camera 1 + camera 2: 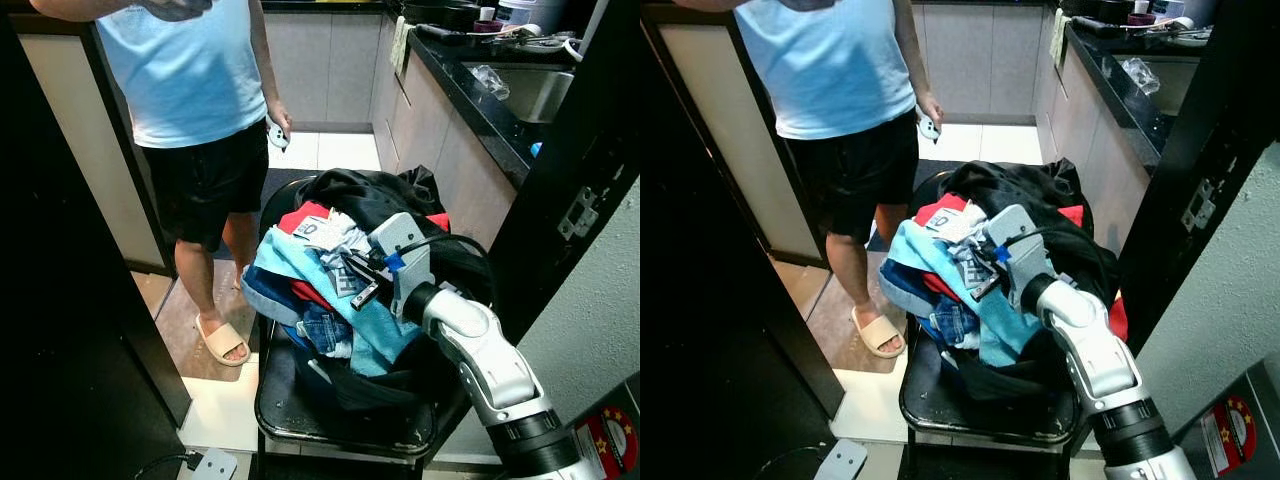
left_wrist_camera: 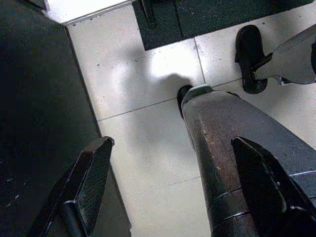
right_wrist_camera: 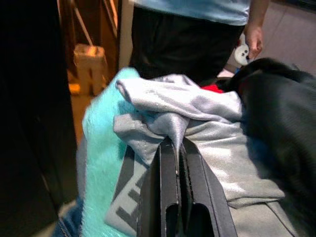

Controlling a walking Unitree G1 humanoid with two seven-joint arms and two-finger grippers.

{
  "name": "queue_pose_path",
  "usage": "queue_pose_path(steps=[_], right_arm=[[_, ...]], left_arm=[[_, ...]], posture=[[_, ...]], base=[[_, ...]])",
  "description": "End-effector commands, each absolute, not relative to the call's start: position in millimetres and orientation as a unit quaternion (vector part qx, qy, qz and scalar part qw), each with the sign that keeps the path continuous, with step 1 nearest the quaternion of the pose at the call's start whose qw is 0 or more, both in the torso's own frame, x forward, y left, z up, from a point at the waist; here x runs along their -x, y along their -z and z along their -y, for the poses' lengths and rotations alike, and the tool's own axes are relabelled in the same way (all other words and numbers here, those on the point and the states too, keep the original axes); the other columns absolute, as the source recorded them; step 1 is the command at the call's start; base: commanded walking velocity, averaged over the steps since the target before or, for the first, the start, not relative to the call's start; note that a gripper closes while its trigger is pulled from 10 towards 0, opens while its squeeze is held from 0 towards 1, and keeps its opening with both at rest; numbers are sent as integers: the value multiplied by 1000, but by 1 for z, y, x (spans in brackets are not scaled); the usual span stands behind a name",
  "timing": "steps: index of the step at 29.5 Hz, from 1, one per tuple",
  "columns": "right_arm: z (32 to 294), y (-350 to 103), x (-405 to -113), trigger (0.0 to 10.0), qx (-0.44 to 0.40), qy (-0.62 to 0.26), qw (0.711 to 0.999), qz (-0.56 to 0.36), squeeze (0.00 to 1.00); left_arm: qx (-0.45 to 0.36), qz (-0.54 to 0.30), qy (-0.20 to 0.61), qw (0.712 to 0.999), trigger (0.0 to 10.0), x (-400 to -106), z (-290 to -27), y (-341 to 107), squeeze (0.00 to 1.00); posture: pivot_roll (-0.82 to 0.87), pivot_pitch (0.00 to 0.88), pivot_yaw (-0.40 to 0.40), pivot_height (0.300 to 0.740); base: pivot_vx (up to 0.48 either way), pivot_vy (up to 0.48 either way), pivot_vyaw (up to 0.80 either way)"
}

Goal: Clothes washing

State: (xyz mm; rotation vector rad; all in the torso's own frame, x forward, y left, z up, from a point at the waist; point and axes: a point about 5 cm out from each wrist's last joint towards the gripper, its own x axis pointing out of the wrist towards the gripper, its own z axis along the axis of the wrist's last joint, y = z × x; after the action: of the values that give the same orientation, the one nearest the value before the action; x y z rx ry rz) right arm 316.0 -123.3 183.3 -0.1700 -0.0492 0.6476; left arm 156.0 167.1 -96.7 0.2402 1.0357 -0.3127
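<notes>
The right end effector (image 1: 352, 283) pinches a fold of the grey garment (image 3: 197, 116) atop the clothes pile (image 1: 330, 290) on the black chair (image 1: 300, 405), apparently to lift it for washing, while the left end effector (image 2: 168, 192) hangs spread over the floor.

grey garment (image 3: 197, 111), turquoise towel (image 3: 101, 153), black jacket (image 1: 370, 195)

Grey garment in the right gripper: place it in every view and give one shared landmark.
Left eye view: grey garment atop the clothes pile, centre, at the right gripper.
Right eye view: same spot, centre.
Right wrist view: pinched at the fingertips, mid-picture.
Left wrist view: aimed at floor tiles instead.
Landmark: turquoise garment beside it.
</notes>
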Motion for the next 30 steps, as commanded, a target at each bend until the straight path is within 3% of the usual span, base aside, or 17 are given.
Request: queue_pose_path(steps=[1, 7, 17, 20, 22, 30], right_arm=[[123, -195, -315, 0, 62, -325, 943, 46, 0], [122, -235, -314, 0, -42, -326, 937, 122, 0], [119, -254, -313, 0, -53, -329, 930, 155, 0], [123, -277, -309, 0, -126, -336, 911, 202, 0], [131, -308, -302, 0, -216, -348, 872, 266, 0], [145, -339, -292, 0, -283, -356, 830, 322, 0]], left_arm=[[-118, -510, 153, 838, 10000, -146, -169, 101, 0], [-117, -511, 152, 838, 10000, -146, -169, 101, 0], [-114, -511, 151, 839, 10000, -146, -168, 101, 0], [-113, -510, 151, 839, 10000, -146, -168, 101, 0], [-114, -511, 151, 839, 10000, -146, -167, 101, 0], [-114, -511, 150, 839, 10000, -146, -167, 101, 0]], posture=[[37, 34, -33, 740], [38, 34, -30, 740], [37, 33, -34, 740], [37, 33, -33, 740], [36, 32, -31, 740], [35, 31, -33, 740]], base=[[0, 0, 0], [0, 0, 0], [0, 0, 0], [0, 0, 0], [0, 0, 0], [0, 0, 0]])
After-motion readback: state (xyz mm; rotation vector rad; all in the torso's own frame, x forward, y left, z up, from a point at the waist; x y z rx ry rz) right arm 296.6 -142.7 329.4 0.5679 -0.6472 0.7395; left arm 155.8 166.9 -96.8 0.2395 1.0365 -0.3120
